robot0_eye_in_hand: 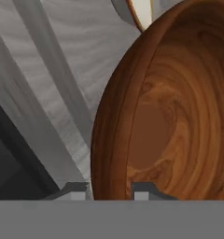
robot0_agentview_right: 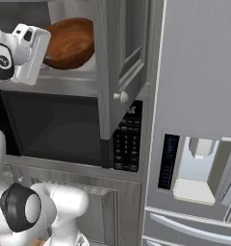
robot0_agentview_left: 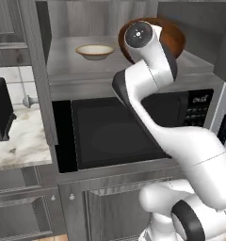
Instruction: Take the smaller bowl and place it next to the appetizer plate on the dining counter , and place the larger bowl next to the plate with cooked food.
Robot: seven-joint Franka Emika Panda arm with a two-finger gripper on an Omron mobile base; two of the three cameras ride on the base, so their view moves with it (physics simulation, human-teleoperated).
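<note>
You have the arm (robot0_agentview_left: 152, 89) raised to the open cabinet shelf (robot0_agentview_left: 72, 61) above the black microwave (robot0_agentview_left: 119, 134), and your tool (robot0_eye_in_hand: 110, 191) is at the larger bowl (robot0_eye_in_hand: 174, 107). In the hand view one dark fingertip (robot0_eye_in_hand: 76, 190) sits outside the bowl's wall and the other lies inside it, so the rim runs between the two; the jaws stand narrow, closed on that rim. The larger bowl looks glossy and reddish-brown with a wood grain, and in the left base view you can see it on the right part of the shelf, partly behind the arm's upper joint. The smaller bowl (robot0_agentview_left: 94, 51) sits on the same shelf to the left of it, cream inside with a tan rim, upright and apart from the larger bowl; in the hand view a slice of it peeks over the top edge. From the right base view you see the larger bowl behind the white hand, with the open cabinet door (robot0_agentview_right: 120, 57) hanging in front and a steel refrigerator (robot0_agentview_right: 199, 120) further right. At the left of the left base view there is a marble countertop (robot0_agentview_left: 18, 141) carrying a black appliance (robot0_agentview_left: 1, 110).
</note>
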